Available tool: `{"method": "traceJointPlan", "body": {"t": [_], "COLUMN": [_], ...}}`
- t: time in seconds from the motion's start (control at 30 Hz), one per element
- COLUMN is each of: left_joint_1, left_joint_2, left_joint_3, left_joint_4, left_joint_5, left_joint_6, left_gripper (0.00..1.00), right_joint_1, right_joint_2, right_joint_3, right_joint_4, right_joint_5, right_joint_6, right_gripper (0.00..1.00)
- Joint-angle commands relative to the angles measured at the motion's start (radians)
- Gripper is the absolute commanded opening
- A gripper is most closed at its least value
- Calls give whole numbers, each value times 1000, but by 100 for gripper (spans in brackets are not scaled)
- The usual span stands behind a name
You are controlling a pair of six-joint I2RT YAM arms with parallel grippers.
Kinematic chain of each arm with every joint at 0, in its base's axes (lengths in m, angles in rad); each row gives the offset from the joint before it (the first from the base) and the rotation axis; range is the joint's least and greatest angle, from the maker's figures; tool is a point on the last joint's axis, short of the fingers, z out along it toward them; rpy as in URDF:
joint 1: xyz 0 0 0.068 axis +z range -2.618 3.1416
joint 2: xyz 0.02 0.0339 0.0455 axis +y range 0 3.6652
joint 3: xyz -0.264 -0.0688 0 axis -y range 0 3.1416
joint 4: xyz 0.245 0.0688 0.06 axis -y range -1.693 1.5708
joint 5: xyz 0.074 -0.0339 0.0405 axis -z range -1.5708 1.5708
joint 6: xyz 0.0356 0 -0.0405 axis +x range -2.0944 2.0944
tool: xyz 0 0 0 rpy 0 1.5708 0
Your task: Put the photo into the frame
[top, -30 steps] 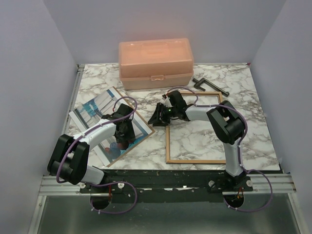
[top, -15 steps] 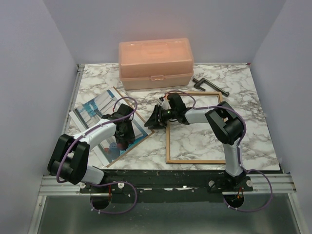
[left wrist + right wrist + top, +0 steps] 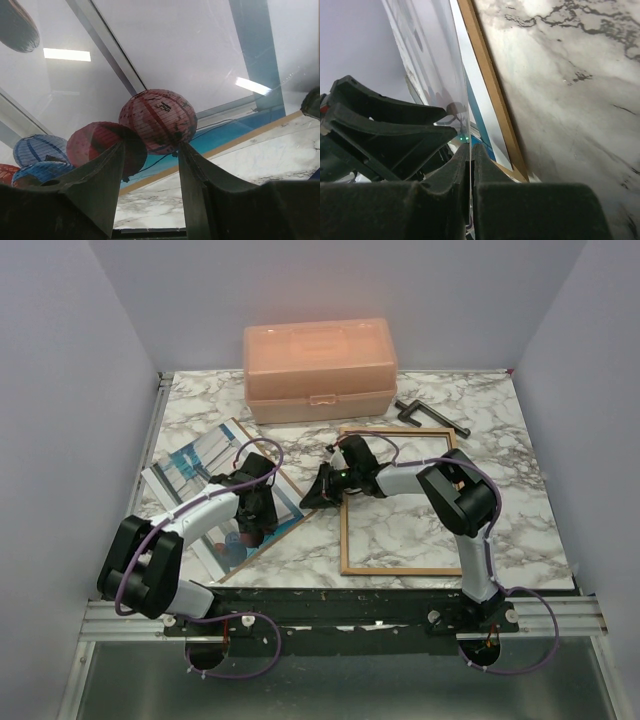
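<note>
Photo (image 3: 195, 465) lies face up on the brown backing board (image 3: 490, 90) at the left of the marble bench (image 3: 510, 470), well apart from the frame (image 3: 400, 570). The frame sits tan back up on the right with bare marble showing through its opening. The left tool (image 3: 255, 512) is low over the balloon end of the print with its fingers (image 3: 100, 185) apart and nothing between them. We judge it is there to pin the sheet and board so they don't slide, though we cannot tell if it actually touches. The right tool (image 3: 315, 495) reaches across to the photo's right corner. In its wrist view the fingers (image 3: 455, 170) are together on a thin glossy edge that stands up off the board, so we call it clamped on the clear sheet over the photo. We read the step as peeling the clear sheet off the print by one corner, since a flat glossy sheet offers no other grip. The task is early: the photo is not in the frame yet. The peach box (image 3: 320, 370) and a dark metal clamp (image 3: 430, 417) sit at the back, out of the way. The risk is creasing the corner, or dragging the board along with it.
</note>
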Motion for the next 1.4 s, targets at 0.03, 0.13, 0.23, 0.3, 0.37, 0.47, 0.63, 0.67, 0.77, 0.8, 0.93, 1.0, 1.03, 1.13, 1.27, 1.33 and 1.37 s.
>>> {"method": "traceJointPlan", "body": {"t": [0.03, 0.13, 0.23, 0.3, 0.37, 0.47, 0.63, 0.67, 0.77, 0.8, 0.93, 1.0, 1.03, 1.13, 1.27, 1.33, 1.37], "left_joint_1": [-26, -40, -45, -45, -45, -44, -41, -42, -40, -42, -41, -42, -42, -40, -40, -41, -41], "left_joint_2": [-90, -187, -306, -412, -508, -635, -773, -788, -803, -804, -787, -778, -773, -761, -744, -735, -731], "left_joint_3": [12, 18, 9, -5, -19, -47, -75, -77, -74, -73, -60, -60, -60, -62, -67, -73, -74], "left_joint_4": [36, 32, 44, 64, 89, 131, 191, 197, 195, 191, 169, 170, 174, 184, 196, 203, 208], "left_joint_5": [3, -7, -7, -5, 2, 18, 33, 34, 34, 33, 32, 33, 33, 59, 70, 75, 77], "left_joint_6": [21, 26, 30, 33, 36, 34, 26, 26, 28, 29, 37, 37, 37, 34, 28, 25, 23], "left_gripper": [52, 59, 67, 73, 80, 91, 97, 97, 97, 97, 97, 97, 97, 97, 97, 97, 97], "right_joint_1": [7, 7, 7, 7, 7, 7, 7, 7, 5, 3, -11, -23, -31, -70, -140, -169, -179], "right_joint_2": [-9, -34, -69, -97, -134, -196, -285, -302, -359, -379, -468, -523, -555, -645, -768, -813, -827], "right_joint_3": [14, 6, -1, -7, -15, -23, -14, -15, -26, -29, -49, -66, -74, -111, -170, -201, -214], "right_joint_4": [-67, -85, -120, -158, -203, -287, -391, -404, -455, -482, -587, -642, -673, -773, -875, -910, -931], "right_joint_5": [42, 42, 45, 45, 56, 75, 105, 107, 149, 166, 226, 260, 281, 348, 425, 448, 456], "right_joint_6": [-36, -46, -71, -95, -123, -165, -213, -218, -230, -239, -269, -293, -305, -334, -359, -368, -369], "right_gripper": [2, 0, 0, 0, 0, 0, 0, 0, 0, 0, 0, 0, 0, 0, 0, 0, 0]}}
